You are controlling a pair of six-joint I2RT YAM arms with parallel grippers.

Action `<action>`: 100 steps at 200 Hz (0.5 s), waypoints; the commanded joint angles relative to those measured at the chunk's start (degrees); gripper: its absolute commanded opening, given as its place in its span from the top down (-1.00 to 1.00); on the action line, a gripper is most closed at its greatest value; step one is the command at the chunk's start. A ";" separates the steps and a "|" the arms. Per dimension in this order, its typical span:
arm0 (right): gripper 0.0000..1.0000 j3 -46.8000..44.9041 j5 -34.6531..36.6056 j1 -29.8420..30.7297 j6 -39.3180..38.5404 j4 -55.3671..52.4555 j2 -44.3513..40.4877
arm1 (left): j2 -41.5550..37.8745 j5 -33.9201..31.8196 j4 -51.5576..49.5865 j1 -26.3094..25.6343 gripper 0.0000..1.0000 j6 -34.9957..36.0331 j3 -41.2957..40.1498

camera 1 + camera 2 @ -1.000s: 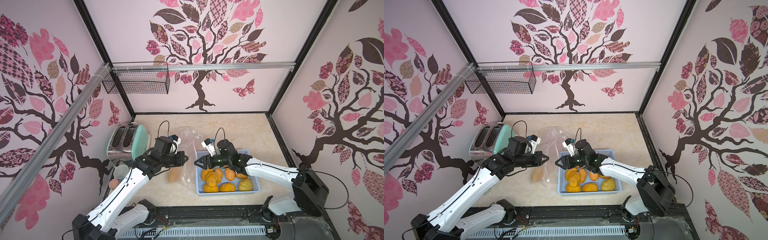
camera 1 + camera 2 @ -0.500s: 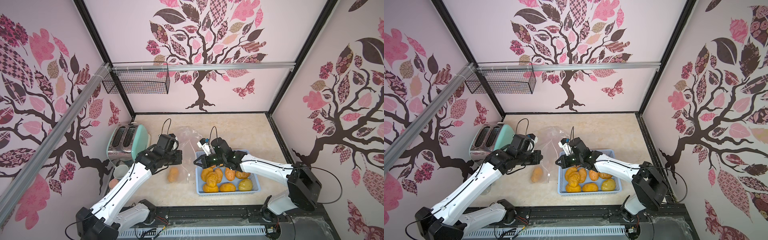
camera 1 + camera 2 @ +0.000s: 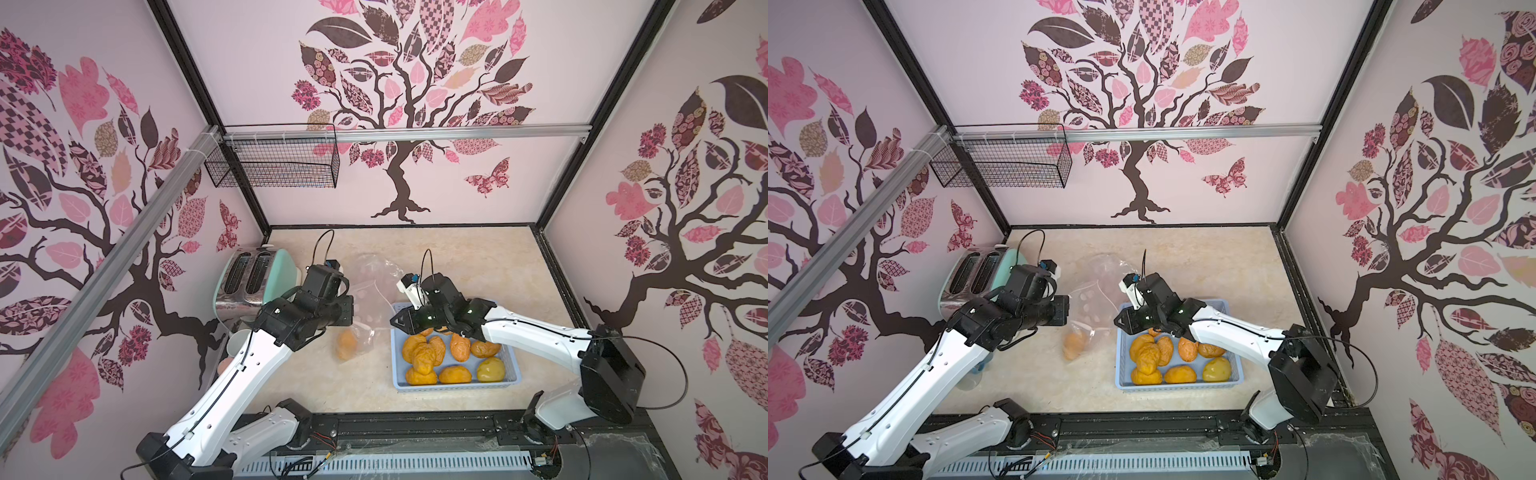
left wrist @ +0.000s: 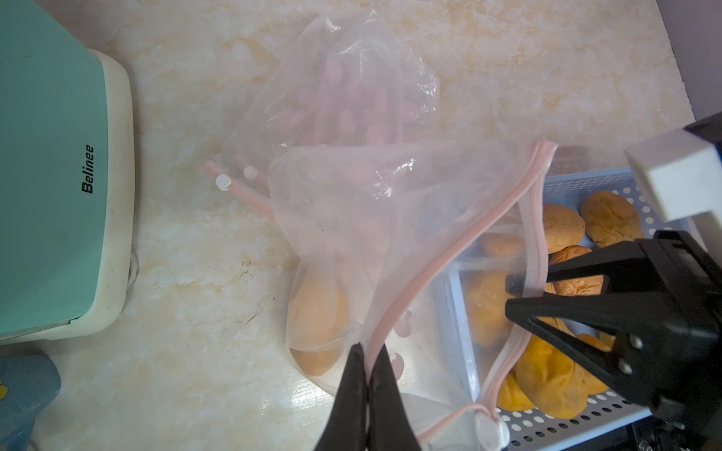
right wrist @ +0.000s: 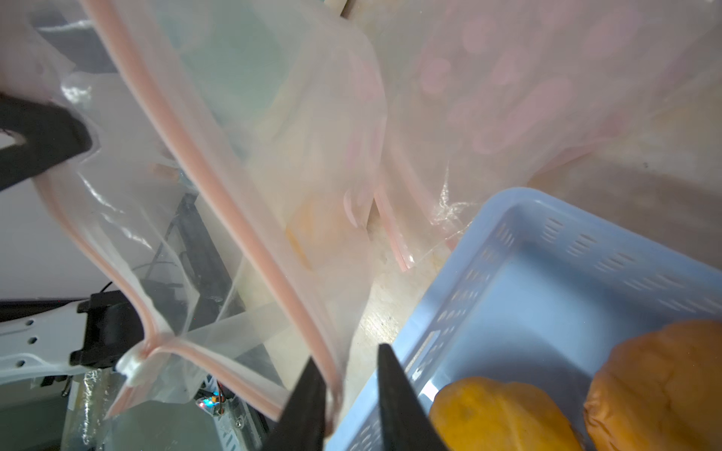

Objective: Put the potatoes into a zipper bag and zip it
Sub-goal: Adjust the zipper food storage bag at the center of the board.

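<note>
left gripper (image 4: 367, 351): fingers are pressed together on the pink rim of the zipper bag (image 4: 371, 203)
right gripper (image 4: 512, 295): fingers are parted, the opposite rim seen between them, unpinched
potatoes (image 3: 424, 357): one is seen inside the bag, the rest are piled in the blue basket (image 3: 455, 387)

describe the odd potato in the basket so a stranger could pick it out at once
Find the pale blue basket on the beige table's right side. Look in the corner nearest the right arm's base. That potato is smooth and yellow-green; its neighbours are wrinkled and orange.
</note>
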 commanded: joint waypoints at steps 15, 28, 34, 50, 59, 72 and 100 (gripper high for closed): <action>-0.42 -1.34 2.29 -0.15 -2.80 -3.72 -8.34 | 0.89 1.49 3.72 0.19 1.00 1.23 -2.23; -0.48 -2.74 5.51 -0.15 -3.23 -6.59 -11.95 | 1.16 1.43 3.92 0.16 1.00 1.34 -2.38; -0.51 -3.67 6.92 -0.10 -3.28 -7.98 -13.54 | 1.11 1.66 4.31 0.19 1.00 1.30 -2.88; -0.55 -6.73 9.59 -0.15 -2.73 -11.45 -17.13 | 0.19 3.18 6.60 0.16 1.00 1.03 -5.26; -0.56 -8.26 10.45 -0.13 -2.26 -13.75 -18.72 | -0.29 4.06 8.13 0.20 1.00 0.90 -6.61; -0.59 -10.41 11.25 -0.15 -1.86 -16.21 -20.64 | -0.21 4.57 8.46 0.28 1.00 0.94 -7.41; -0.68 -14.83 12.31 -0.15 -0.12 -16.91 -23.02 | 0.83 4.15 7.84 0.26 1.00 1.14 -8.34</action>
